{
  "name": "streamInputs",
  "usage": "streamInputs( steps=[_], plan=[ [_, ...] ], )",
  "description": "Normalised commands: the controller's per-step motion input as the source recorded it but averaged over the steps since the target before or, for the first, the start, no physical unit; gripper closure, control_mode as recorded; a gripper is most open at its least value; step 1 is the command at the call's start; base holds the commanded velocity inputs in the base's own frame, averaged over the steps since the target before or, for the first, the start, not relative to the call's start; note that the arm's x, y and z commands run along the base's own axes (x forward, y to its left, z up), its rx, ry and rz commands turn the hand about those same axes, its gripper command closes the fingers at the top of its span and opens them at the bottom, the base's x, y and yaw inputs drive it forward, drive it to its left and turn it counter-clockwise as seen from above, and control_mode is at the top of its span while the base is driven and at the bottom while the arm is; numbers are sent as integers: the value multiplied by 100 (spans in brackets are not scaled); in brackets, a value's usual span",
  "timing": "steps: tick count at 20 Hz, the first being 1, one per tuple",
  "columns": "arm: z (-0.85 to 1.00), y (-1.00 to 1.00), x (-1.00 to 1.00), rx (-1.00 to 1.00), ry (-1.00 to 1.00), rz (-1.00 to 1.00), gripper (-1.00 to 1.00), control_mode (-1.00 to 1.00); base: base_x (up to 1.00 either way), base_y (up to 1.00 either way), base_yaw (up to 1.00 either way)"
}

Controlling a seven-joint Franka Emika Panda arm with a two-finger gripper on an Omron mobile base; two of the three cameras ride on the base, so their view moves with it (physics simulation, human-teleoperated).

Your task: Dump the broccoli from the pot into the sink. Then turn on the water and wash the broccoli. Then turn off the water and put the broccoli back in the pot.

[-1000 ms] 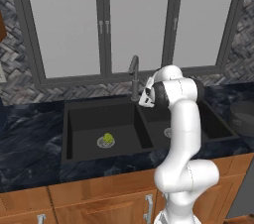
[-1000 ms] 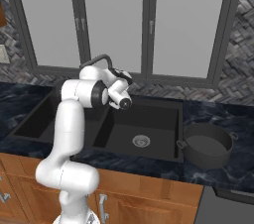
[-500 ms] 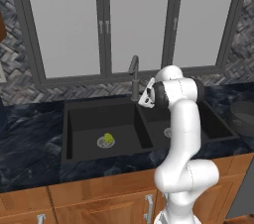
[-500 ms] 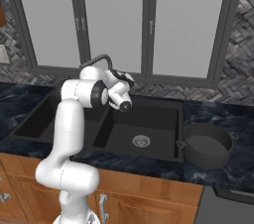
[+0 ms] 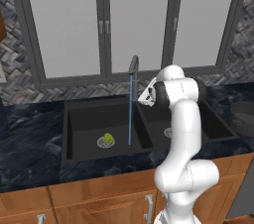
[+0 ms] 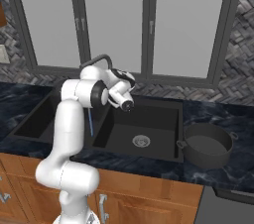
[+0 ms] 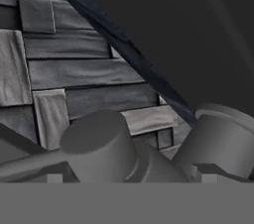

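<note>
We see the knobbly yellow-green broccoli (image 5: 107,139) resting on the round silver drain of the matte black sink's (image 5: 74,139) left basin. A thin blue water stream (image 5: 130,111) falls from the gooseneck faucet (image 5: 134,67). The fingers are open.

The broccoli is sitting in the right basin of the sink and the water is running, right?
Not quite. The broccoli sits in the left basin of the sink, on its drain, as the left base view shows. The water is indeed running from the faucet.
</note>
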Motion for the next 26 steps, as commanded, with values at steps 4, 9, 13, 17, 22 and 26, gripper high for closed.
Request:
streamInputs(
  steps=[4, 9, 13, 17, 22, 26],
  plan=[
    [0, -41, -14, 27, 8, -2, -100, -100, 0, 0, 0],
    [8, -45, -91, 19, -8, -4, -100, -100, 0, 0, 0],
    [41, -32, -100, 16, -31, -1, -100, -100, 0, 0, 0],
    [67, -8, -92, 13, -29, -1, -100, -100, 0, 0, 0],
    [25, -1, -63, 2, -6, -1, -100, -100, 0, 0, 0],
    [28, -3, -12, 0, 13, -2, -100, -100, 0, 0, 0]
  ],
)
